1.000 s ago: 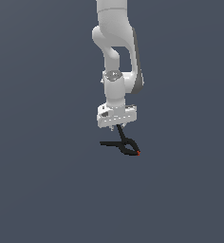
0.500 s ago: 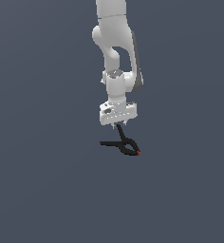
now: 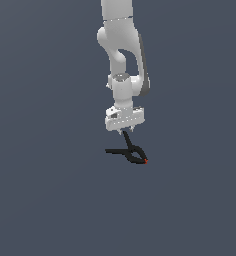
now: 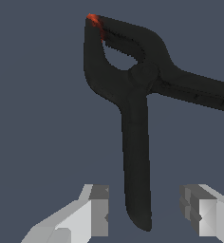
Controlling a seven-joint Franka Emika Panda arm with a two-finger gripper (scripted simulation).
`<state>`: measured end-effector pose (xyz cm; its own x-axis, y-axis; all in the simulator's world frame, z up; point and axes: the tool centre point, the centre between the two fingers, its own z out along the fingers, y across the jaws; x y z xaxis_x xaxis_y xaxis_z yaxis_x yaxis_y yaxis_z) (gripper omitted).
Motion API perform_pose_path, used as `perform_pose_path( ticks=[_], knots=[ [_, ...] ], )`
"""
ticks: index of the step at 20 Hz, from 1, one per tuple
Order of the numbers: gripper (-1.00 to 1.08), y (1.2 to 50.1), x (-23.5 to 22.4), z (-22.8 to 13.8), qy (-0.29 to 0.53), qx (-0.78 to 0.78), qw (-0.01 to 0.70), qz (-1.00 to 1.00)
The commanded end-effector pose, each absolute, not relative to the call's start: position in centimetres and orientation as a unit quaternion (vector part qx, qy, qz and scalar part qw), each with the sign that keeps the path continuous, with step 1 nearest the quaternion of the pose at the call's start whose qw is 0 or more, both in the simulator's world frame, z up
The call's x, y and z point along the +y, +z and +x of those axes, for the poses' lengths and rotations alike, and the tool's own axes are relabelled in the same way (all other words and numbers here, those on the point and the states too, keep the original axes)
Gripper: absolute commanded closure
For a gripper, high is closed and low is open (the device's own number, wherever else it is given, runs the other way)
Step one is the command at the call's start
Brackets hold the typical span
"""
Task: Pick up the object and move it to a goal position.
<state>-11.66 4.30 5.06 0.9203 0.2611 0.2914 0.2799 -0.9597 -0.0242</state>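
The object [image 3: 131, 153] is a thin black spring clamp with a tiny red-orange tip, lying on the dark floor. One handle points toward the exterior view's left and the other rises toward my gripper [image 3: 125, 131], which hovers just above it. In the wrist view the object [image 4: 134, 95] fills the frame. Its long handle runs down between the two grey fingers [image 4: 98, 209] of my gripper [image 4: 144, 209]. The gripper is open, with a visible gap on each side of the handle.
The plain dark grey-blue floor [image 3: 50, 200] spreads all around, and nothing else stands on it. The white arm [image 3: 121, 45] reaches down from above.
My hand has shifted only slightly above the clamp. The clamp lies where it was.
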Motion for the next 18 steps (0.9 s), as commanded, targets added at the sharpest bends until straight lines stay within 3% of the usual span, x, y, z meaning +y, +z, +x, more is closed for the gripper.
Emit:
perform_pose_path(
  ticks=[1,15,16,18],
  knots=[
    [-0.20,4.9,4.3,-11.6,-0.144,-0.138,0.033,-0.979],
    [-0.20,2.2,4.6,-10.9,-0.145,-0.139,0.032,-0.979],
    [1.08,2.2,4.6,-10.9,-0.145,-0.139,0.032,-0.979],
    [1.08,2.2,4.6,-10.9,-0.145,-0.139,0.032,-0.979]
  ],
)
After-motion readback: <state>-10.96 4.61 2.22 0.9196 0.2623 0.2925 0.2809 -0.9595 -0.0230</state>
